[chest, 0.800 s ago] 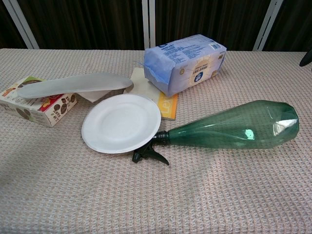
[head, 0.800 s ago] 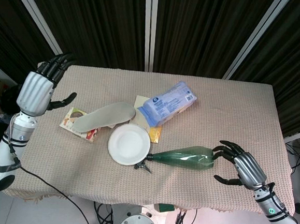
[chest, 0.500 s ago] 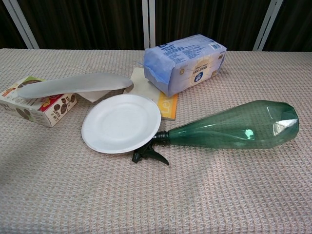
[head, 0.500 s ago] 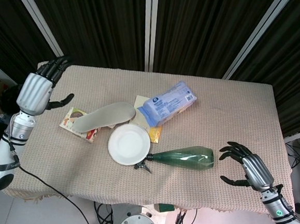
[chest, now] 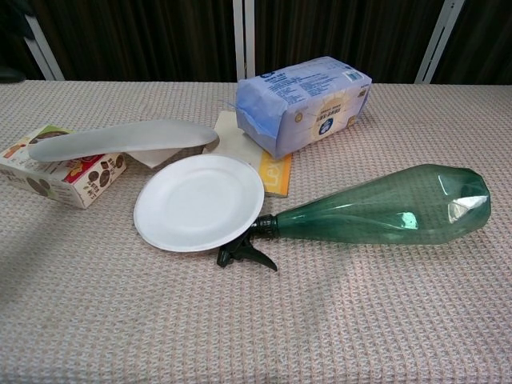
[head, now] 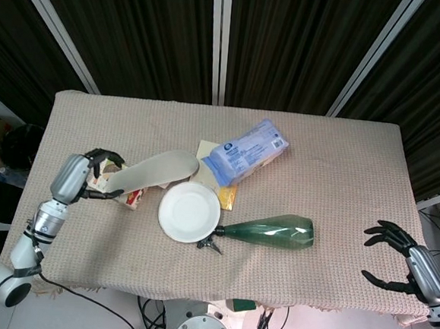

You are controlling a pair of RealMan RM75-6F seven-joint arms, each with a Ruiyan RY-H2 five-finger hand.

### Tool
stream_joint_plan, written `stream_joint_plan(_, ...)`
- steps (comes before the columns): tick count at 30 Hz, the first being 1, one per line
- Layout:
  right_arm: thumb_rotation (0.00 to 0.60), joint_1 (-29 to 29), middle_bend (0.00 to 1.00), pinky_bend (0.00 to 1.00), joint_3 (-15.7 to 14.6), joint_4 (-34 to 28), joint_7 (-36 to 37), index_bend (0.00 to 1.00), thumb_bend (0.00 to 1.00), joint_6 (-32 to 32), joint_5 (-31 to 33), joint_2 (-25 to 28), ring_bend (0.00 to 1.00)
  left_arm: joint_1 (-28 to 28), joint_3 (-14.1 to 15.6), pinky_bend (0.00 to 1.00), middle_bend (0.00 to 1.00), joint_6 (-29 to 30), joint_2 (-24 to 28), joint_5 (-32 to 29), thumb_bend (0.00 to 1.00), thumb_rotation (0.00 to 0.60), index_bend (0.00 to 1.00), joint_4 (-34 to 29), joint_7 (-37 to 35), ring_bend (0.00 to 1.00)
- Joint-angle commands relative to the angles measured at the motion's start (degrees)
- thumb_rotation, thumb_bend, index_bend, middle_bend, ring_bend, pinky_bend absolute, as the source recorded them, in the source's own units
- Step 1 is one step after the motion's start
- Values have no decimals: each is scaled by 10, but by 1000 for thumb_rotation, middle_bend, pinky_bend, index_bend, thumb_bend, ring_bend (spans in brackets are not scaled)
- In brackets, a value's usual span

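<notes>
The left hand point(head: 89, 175), fingers curled loosely and holding nothing, sits at the grey insole's point(head: 152, 170) 9 o'clock end; the insole's long axis runs toward 2 o'clock, atop the snack box point(head: 130, 195). The right hand point(head: 403, 259) hangs spread over the bench's right edge at 4 o'clock.

left hand point(head: 82, 179) moved in toward cookie box point(head: 112, 179) | right hand point(head: 410, 265) withdrawn to table edge
</notes>
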Motion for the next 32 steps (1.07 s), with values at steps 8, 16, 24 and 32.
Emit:
stream_joint_plan(8,600,5,262,188,0,-19,-14,420,140,-14,-5,3,121,-58,117,1000,1000,-118,-39,93,0,36,969,-2,-153,976)
stream_joint_plan(16,600,3,262,163,4,-20,-21,419,82,-18,3,-1,120,-82,128,1000,1000,-135,-4,92,0,0,1000,-47,-228,1000)
stream_joint_plan(24,600,-3,270,151,9,-17,-67,420,80,-24,15,-15,121,-75,128,1000,1000,-79,-17,111,0,0,1000,-25,-259,1000)
stream_joint_plan(32,600,-5,269,151,13,-18,-72,420,80,-29,22,-20,121,-83,133,1000,1000,-51,-33,133,0,0,1000,-12,-280,1000)
